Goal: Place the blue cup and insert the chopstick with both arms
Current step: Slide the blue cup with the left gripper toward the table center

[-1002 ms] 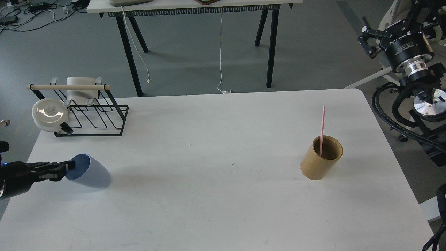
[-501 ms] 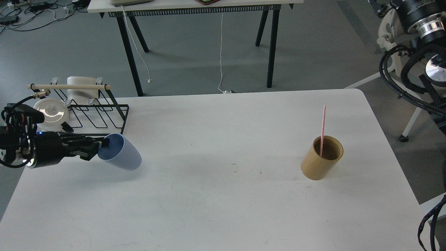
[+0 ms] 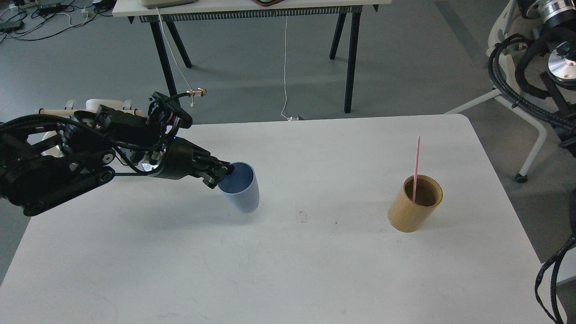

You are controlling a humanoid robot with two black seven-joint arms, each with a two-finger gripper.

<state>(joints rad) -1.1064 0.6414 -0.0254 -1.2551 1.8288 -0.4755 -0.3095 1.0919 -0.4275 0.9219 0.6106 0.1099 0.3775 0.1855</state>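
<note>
Our left gripper (image 3: 223, 173) pinches the near rim of the blue cup (image 3: 241, 188), which hangs just right of it above the white table (image 3: 279, 270), tilted, mouth up and toward us. Well right, the chopstick (image 3: 416, 167) stands nearly upright in the tan holder (image 3: 411, 209). Our right gripper is out of view.

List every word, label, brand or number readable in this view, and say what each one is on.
None can be read.
The blue cup, the pink chopstick, the tan holder and the white table show no print.
The black left arm shows no legible marking.
</note>
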